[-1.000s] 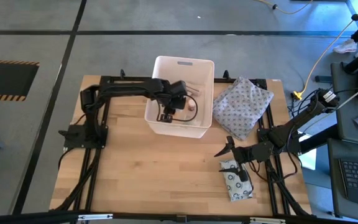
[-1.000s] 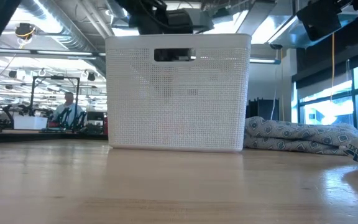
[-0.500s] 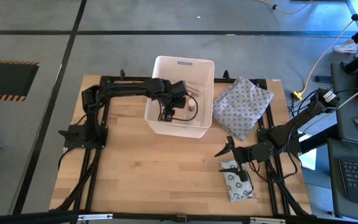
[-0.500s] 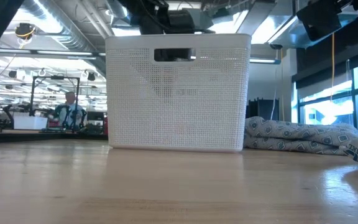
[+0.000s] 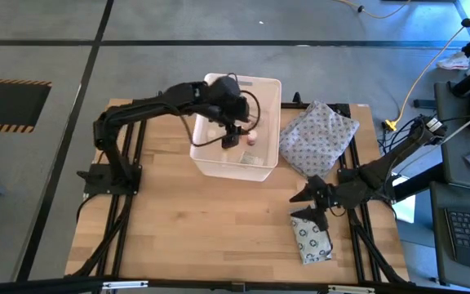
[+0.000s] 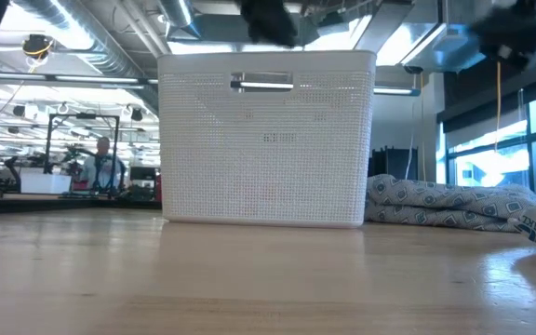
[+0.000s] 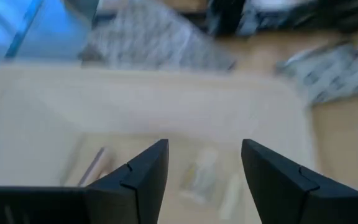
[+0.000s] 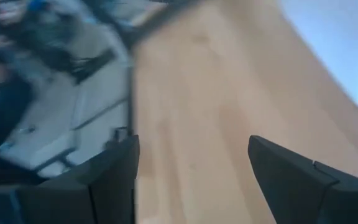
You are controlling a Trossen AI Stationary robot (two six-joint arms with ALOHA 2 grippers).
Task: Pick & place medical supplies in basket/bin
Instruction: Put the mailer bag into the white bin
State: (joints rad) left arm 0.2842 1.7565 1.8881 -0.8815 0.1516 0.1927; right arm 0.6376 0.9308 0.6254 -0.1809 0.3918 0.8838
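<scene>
The white bin (image 5: 237, 163) stands on the table's far middle; in the low view the bin (image 6: 268, 140) shows its perforated wall and handle slot. Small supplies (image 7: 202, 177) lie blurred on its floor, a pinkish one (image 5: 251, 138) among them. My left gripper (image 5: 231, 140) hangs open above the bin's inside, and nothing is between its fingers (image 7: 148, 174). A flat grey packet printed with rings (image 5: 312, 241) lies on the table near the right front. My right gripper (image 5: 307, 205) stands open well above the packet's far end, not touching it.
A large grey dotted cloth bundle (image 5: 318, 139) lies right of the bin, also seen in the low view (image 6: 445, 205). Black frame rails (image 5: 121, 212) run along both table sides. Bare wood (image 5: 210, 229) spreads in front of the bin.
My left gripper has risen quickly out of the bin and now hangs above it, tipped less steeply downward. My right gripper has rolled about its own axis over the packet, rising slightly. The bin and the packet have stayed put.
</scene>
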